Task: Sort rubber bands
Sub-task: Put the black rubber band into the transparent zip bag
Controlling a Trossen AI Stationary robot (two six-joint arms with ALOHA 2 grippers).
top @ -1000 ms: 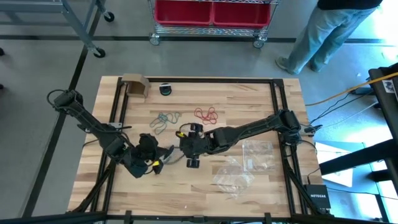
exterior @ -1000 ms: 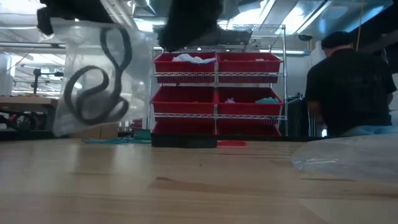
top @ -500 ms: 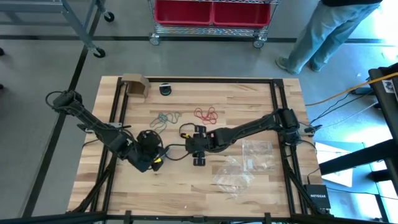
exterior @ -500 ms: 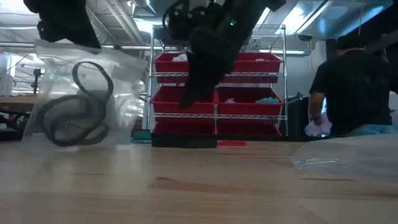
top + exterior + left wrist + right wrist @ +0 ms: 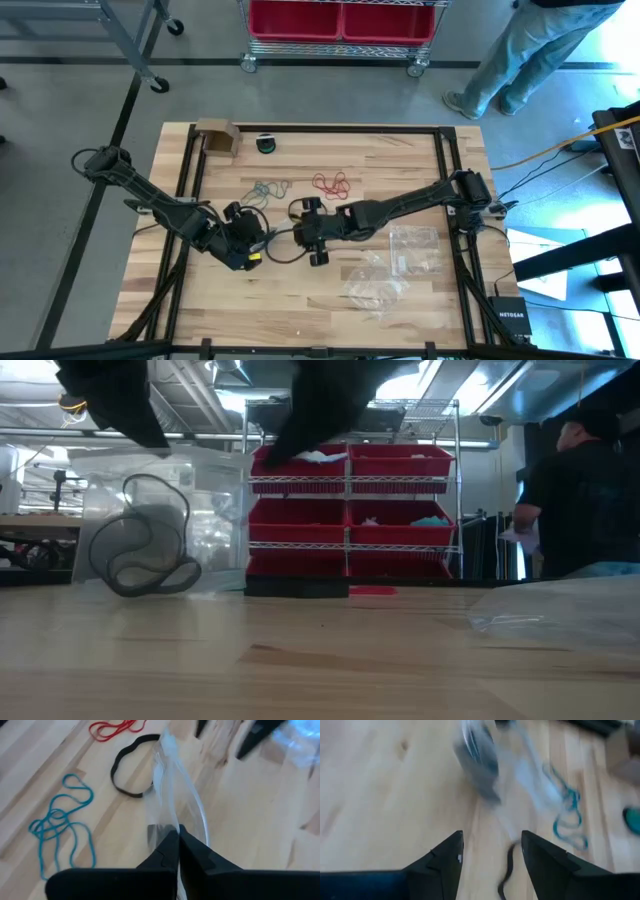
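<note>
Your left gripper (image 5: 177,837) is clamped on a clear bag (image 5: 160,520) hanging upright, black rubber bands (image 5: 140,550) pooled inside near the table (image 5: 320,660). Your right gripper (image 5: 490,852) hovers beside it, fingers apart, holding nothing.

Grey concrete floor (image 5: 80,260), wire shelving rack (image 5: 347,500) holding red bins (image 5: 300,465), and a person (image 5: 580,500) standing beside it.

Black bands (image 5: 140,545) coil inside a hanging clear bag (image 5: 215,510); beyond it on the table lie teal bands (image 5: 266,190), then red bands (image 5: 331,183).
</note>
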